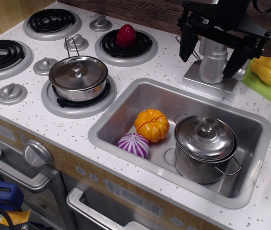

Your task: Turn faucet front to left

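Writing: no brand, label or readable lettering shows on any item.
Far left of gripper: black coil burners in silver rings point(2, 53) and round silver stove knobs point(11, 92) on the white speckled bench point(73, 130).
Left and below gripper: small lidded steel saucepan point(78, 78) sitting on the front burner.
Left of gripper: dark red rounded toy vegetable point(126, 35) resting on the back burner.
Below gripper: rectangular steel sink point(250, 125) set into the bench, holding an orange toy pumpkin point(151, 124), a purple-and-white striped toy vegetable point(133, 144) touching it, and a larger lidded steel pot point(204, 146) to their right.
Gripper: black gripper point(211, 50), its two fingers point(188, 43) spread apart, one on each side of the faucet body, not clearly touching it.
Faucet: matte silver toy faucet with thick cylindrical body and flat square base point(213, 62), directly between the fingers, behind the sink; its spout is hidden by the gripper.
Right of gripper: yellow toy bell pepper point(268, 68) on a green plate point(269, 92).
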Action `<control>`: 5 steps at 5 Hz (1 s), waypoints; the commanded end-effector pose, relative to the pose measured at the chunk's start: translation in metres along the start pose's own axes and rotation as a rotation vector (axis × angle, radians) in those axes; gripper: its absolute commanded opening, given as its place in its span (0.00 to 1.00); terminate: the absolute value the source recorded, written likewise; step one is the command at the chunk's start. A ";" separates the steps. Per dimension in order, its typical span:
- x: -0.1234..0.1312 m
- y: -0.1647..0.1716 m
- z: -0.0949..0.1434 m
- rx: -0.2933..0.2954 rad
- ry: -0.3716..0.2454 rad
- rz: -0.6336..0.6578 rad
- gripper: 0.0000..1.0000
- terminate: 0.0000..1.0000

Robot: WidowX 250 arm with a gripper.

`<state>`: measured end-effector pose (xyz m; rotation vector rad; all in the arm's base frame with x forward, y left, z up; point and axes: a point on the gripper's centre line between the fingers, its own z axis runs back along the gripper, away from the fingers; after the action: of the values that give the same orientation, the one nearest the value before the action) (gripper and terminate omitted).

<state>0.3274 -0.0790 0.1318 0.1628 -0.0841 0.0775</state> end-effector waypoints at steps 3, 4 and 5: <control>0.003 -0.030 0.011 0.004 -0.096 -0.001 1.00 0.00; 0.013 -0.041 0.008 -0.021 -0.146 -0.015 1.00 0.00; 0.024 -0.045 0.005 -0.030 -0.195 -0.025 1.00 0.00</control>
<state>0.3563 -0.1224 0.1123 0.1602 -0.2485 0.0217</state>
